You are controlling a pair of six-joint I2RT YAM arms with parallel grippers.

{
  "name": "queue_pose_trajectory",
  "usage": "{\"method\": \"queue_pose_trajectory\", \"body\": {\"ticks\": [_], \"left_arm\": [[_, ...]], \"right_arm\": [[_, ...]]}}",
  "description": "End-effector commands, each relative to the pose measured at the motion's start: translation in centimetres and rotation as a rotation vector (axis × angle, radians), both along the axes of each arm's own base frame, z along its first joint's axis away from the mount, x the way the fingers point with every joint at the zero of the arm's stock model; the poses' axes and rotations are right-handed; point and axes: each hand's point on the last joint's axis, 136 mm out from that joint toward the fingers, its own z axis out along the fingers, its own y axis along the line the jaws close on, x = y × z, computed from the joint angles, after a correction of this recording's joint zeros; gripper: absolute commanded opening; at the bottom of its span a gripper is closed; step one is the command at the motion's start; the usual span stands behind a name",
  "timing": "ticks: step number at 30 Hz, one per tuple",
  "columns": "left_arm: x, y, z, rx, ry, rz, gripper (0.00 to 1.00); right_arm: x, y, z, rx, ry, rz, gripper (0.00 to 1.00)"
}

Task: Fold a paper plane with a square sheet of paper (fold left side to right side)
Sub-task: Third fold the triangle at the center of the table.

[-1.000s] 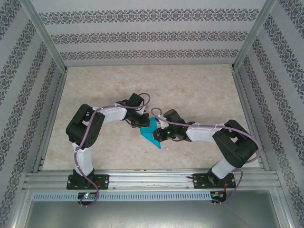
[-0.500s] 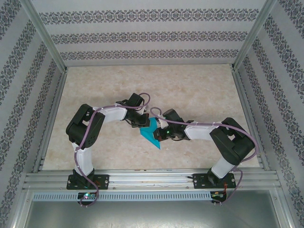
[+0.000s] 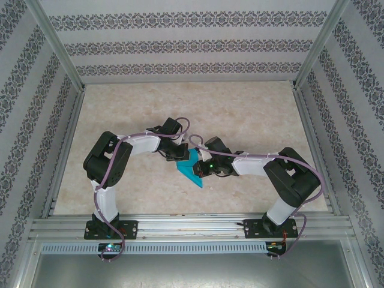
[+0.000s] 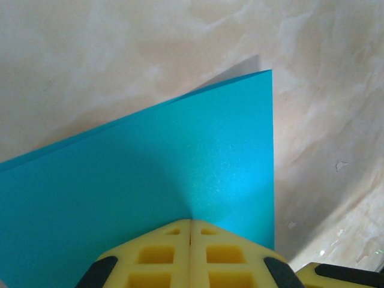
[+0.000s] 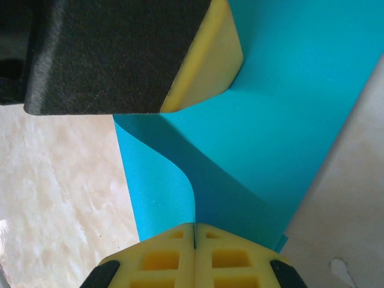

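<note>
The square sheet of paper (image 3: 193,174) is teal-blue and lies partly folded in the middle of the table, its pointed end toward the near edge. My left gripper (image 3: 179,157) is shut, its yellow tips (image 4: 191,221) pressed down on the flat sheet (image 4: 180,150) with nothing between them. My right gripper (image 3: 200,168) is shut on a lifted flap of the sheet (image 5: 162,186), which curls up into its jaws (image 5: 195,227). The left gripper's finger (image 5: 207,66) rests on the lower layer (image 5: 288,102) just beyond. A finished paper plane is out of view.
The marbled table (image 3: 240,114) has open room behind and to both sides of the arms. Patterned walls (image 3: 192,45) and metal posts close it in. An aluminium rail (image 3: 192,227) carrying the arm bases runs along the near edge.
The right arm has edged slightly left toward the left gripper, still holding the flap. The left arm and the sheet stay where they were.
</note>
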Motion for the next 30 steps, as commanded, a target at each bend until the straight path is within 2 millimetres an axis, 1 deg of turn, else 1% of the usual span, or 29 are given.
{"method": "queue_pose_trajectory", "body": {"ticks": [1,7,19,22,27,30], "left_arm": [[-1.8,0.7,-2.6,0.080,0.067,-0.024,0.02],[-1.8,0.7,-2.5,0.079,0.064,-0.022,0.02],[-1.8,0.6,-2.6,0.076,0.066,-0.017,0.03],[-1.8,0.7,-2.6,0.077,0.066,-0.015,0.03],[-1.8,0.7,-2.7,0.080,0.067,-0.011,0.03],[-1.8,0.7,-2.7,0.079,0.068,-0.009,0.03]], "right_arm": [[0.7,0.2,0.1,-0.005,-0.009,-0.002,0.00],[0.5,0.2,-0.3,-0.007,0.003,0.003,0.00],[0.0,0.1,-1.6,-0.025,0.037,0.007,0.00],[-0.1,0.3,-1.2,-0.013,0.037,0.011,0.00],[0.0,0.5,0.4,0.015,0.005,0.013,0.00],[0.0,0.6,1.0,0.028,-0.004,0.015,0.00]]}}
